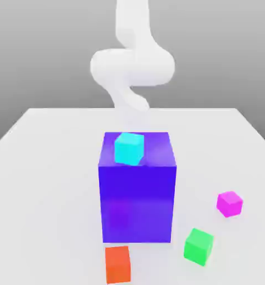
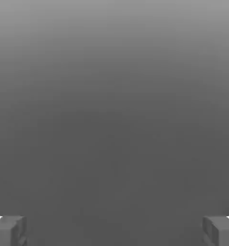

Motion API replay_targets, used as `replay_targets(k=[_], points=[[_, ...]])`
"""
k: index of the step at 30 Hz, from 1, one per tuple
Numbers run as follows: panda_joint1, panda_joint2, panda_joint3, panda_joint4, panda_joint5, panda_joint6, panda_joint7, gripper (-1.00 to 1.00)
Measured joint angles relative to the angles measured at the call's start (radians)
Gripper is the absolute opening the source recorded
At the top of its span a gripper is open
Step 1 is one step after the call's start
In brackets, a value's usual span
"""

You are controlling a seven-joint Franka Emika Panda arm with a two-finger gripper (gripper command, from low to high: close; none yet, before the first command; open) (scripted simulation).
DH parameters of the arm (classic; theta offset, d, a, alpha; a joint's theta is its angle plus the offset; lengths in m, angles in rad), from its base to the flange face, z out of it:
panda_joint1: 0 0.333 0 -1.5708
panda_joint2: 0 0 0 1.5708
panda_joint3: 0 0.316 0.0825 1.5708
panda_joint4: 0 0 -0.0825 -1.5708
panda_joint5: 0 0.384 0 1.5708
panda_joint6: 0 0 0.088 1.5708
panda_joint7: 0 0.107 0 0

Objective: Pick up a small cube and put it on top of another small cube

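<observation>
The small magenta cube (image 1: 229, 203) lies on the white table (image 1: 40, 167) at the exterior view's right, apart from the other cubes. A green cube (image 1: 199, 246) sits nearer the front, and an orange cube (image 1: 117, 264) rests just in front of the big block. My white arm (image 1: 132, 67) rises behind the block, far from the magenta cube. In the hand view my gripper (image 2: 114, 231) is open. Its grey fingertips (image 2: 8, 231) stand wide apart with nothing between them, against a plain grey backdrop.
A tall blue-purple block (image 1: 137, 206) stands in the middle of the table, between the arm and the front cubes. A cyan cube (image 1: 128, 148) sits tilted on its top face. Bare table lies to the exterior view's left.
</observation>
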Motion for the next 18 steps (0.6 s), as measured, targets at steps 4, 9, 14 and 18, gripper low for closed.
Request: replay_targets(k=[4,9,14,18], points=[[0.121,0.14,0.008,-0.083,0.007,0.092,-0.187,0.0],[0.263,0.306,0.023,-0.181,0.014,0.2,-0.411,0.0],[0.389,0.472,0.055,-0.28,0.024,0.308,-0.636,0.0],[0.469,0.605,0.101,-0.359,0.024,0.395,-0.81,0.0]])
